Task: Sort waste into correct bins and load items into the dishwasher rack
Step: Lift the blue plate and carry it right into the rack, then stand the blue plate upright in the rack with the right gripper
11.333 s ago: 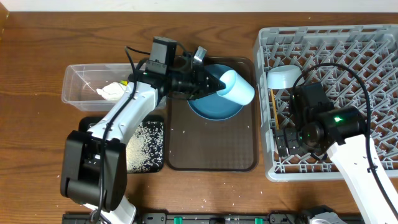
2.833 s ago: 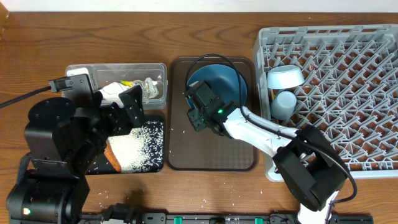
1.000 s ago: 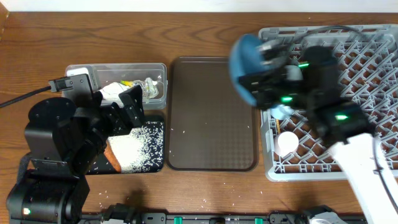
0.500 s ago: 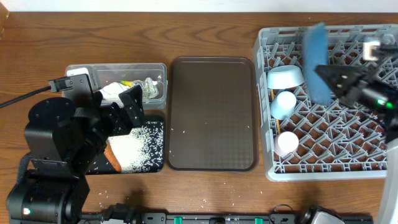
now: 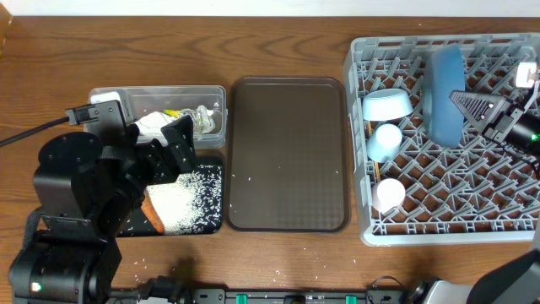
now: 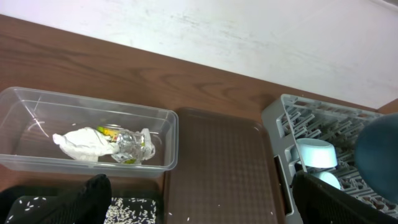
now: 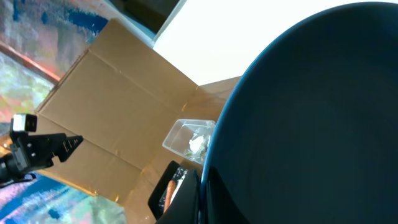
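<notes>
Left side: left gripper (image 6: 199, 186) hangs idle above the bins, jaws wide, holding nothing. Clear rectangular plastic tub (image 5: 156, 91), upper left, holds crumpled white paper (image 6: 78, 143), yellow-green packet (image 6: 112, 132) and crinkled clear plastic (image 6: 127, 144). Just below it, shallow black rectangular tray (image 5: 131, 225) carries loose white rice grains (image 5: 190, 198) and small orange carrot (image 5: 153, 211); a few grains lie stray on the wooden table (image 5: 51, 67).

Centre: brown serving tray (image 5: 287, 152) no longer has the plate on it; seconds ago it did.

Right: large grey plastic dishwasher rack (image 5: 472, 211) has pale-blue bowl (image 5: 386, 105), light-blue cup (image 5: 386, 141) and pink cup (image 5: 390, 194) down its left columns. Large dark-blue round plate (image 5: 445, 93) is now up on edge at upper middle of the rack, right gripper (image 5: 457, 101) clamped on its rim. It's over the pegs, but I can't tell if it touches down yet. Wooden chopsticks not clearly visible.

Meaning: waste looks sorted, and the plate is the last dish going in, with only release, and any lowering still needed, left.
</notes>
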Action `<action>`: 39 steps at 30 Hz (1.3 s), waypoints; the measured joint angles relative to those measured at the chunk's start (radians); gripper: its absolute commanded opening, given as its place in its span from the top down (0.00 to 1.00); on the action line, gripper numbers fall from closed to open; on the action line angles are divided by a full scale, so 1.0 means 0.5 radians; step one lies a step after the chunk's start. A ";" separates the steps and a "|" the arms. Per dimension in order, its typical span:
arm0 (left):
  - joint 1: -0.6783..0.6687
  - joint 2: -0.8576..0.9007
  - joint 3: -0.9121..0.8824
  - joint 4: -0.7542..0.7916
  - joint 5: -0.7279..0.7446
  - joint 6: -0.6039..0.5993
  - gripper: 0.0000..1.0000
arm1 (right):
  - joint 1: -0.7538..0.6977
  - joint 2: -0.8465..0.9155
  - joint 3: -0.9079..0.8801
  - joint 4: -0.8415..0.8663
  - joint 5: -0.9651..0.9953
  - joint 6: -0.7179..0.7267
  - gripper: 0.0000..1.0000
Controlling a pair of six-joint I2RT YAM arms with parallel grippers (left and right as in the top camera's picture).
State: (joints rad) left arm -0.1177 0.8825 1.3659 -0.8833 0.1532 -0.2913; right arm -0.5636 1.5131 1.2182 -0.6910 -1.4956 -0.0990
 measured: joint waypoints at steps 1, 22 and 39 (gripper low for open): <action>0.000 0.000 0.000 -0.001 0.000 0.000 0.05 | -0.014 0.021 0.000 0.000 -0.003 -0.005 0.99; 0.000 0.000 0.000 0.000 0.000 0.000 0.05 | -0.225 0.155 -0.060 -0.009 -0.031 -0.098 0.99; 0.000 0.000 0.000 0.000 0.000 0.000 0.05 | -0.219 0.155 -0.060 -0.047 -0.040 -0.056 0.99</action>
State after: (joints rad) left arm -0.1177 0.8825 1.3659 -0.8833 0.1532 -0.2913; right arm -0.6731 1.5906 1.1881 -0.7143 -1.5154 -0.1272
